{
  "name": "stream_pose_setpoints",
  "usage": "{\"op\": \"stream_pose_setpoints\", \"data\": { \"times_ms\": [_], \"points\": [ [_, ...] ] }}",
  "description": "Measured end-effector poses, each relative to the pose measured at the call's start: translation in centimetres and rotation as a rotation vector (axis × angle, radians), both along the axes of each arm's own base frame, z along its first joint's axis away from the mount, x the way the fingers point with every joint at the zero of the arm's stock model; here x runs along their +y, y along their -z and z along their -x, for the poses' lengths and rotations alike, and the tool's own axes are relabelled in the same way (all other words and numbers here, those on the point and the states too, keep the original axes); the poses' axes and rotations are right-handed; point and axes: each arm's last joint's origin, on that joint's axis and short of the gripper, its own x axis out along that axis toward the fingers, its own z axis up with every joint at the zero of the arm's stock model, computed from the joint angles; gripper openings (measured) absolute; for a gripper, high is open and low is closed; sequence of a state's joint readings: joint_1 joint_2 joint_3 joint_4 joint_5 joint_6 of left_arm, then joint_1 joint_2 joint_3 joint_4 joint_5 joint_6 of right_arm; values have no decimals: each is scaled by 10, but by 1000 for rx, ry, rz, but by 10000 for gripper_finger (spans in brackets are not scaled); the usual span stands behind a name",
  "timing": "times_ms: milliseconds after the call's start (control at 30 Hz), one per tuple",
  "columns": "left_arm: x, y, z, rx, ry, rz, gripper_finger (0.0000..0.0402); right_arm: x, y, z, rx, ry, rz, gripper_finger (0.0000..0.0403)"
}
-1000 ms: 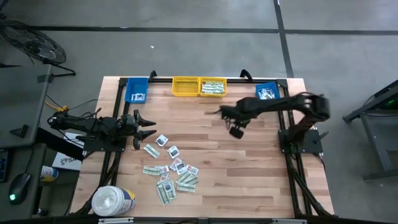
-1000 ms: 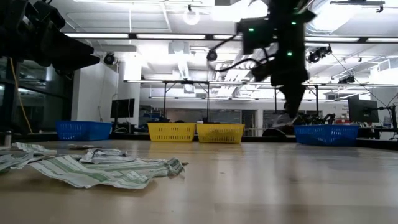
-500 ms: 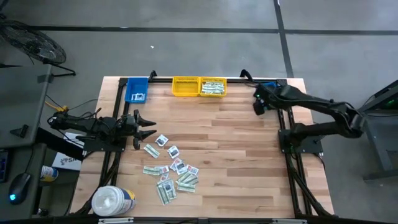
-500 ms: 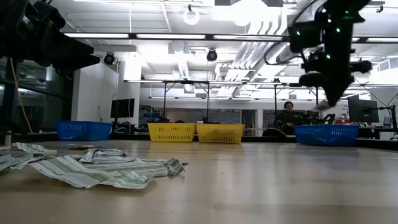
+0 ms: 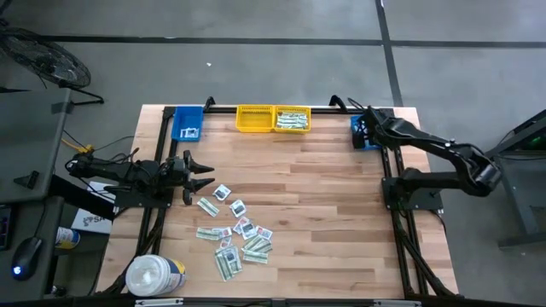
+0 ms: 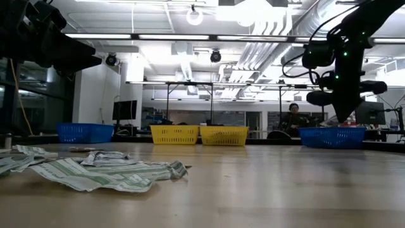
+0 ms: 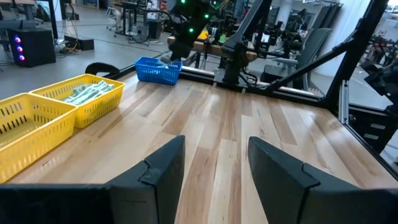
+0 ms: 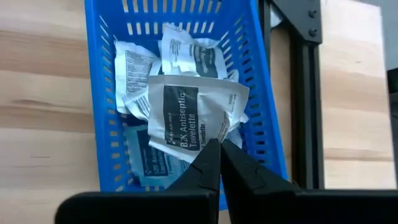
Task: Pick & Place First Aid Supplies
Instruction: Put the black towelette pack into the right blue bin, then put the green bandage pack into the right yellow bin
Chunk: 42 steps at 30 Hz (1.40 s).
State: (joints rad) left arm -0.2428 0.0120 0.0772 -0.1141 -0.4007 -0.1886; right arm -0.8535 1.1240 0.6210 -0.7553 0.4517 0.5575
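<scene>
One white packet [image 8: 194,118] pinched between right fingers [image 8: 219,163] above blue bin [image 8: 102,93].

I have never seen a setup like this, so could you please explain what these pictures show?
Two robot arms work at a wooden table. One picture looks straight down, one looks level across the tabletop, and one camera sits on each wrist. Loose paper packets lie near the left claw, which waits open beside them. Along the far edge stand two yellow bins and two blue bins. The right claw hovers over the right blue bin, shut on a white antiseptic wipe packet; more packets lie inside. A white tub sits at the near corner.
</scene>
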Motion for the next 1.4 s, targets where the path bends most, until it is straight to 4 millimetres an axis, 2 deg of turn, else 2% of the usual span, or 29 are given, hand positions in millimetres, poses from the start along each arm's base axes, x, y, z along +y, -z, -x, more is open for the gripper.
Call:
{"op": "stream_pose_setpoints", "data": {
  "times_ms": [167, 467, 633, 767, 933, 1067, 1233, 1400],
  "points": [
    [0, 0, 0, 0, 0, 0, 177, -1, 4, 5, 10, 10, -20, 17],
    [0, 0, 0, 0, 0, 0, 177, -3, 3, 4, 11, -27, -12, 113],
    [0, 0, 0, 0, 0, 0, 177, -4, -9, -5, -31, -103, -3, 142],
    [0, 0, 0, 0, 0, 0, 177, 0, -28, -21, -125, -243, 56, 144],
    [0, 0, 0, 0, 0, 0, 177, 14, -46, -51, -329, -492, 82, 140],
    [0, 0, 0, 0, 0, 0, 177, 34, -54, -76, -463, -682, 99, 140],
    [0, 0, 0, 0, 0, 0, 177, 64, -60, -100, -542, -853, 150, 140],
    [0, 0, 0, 0, 0, 0, 177, 95, -55, -130, -561, -1008, 223, 140]
  ]
}}
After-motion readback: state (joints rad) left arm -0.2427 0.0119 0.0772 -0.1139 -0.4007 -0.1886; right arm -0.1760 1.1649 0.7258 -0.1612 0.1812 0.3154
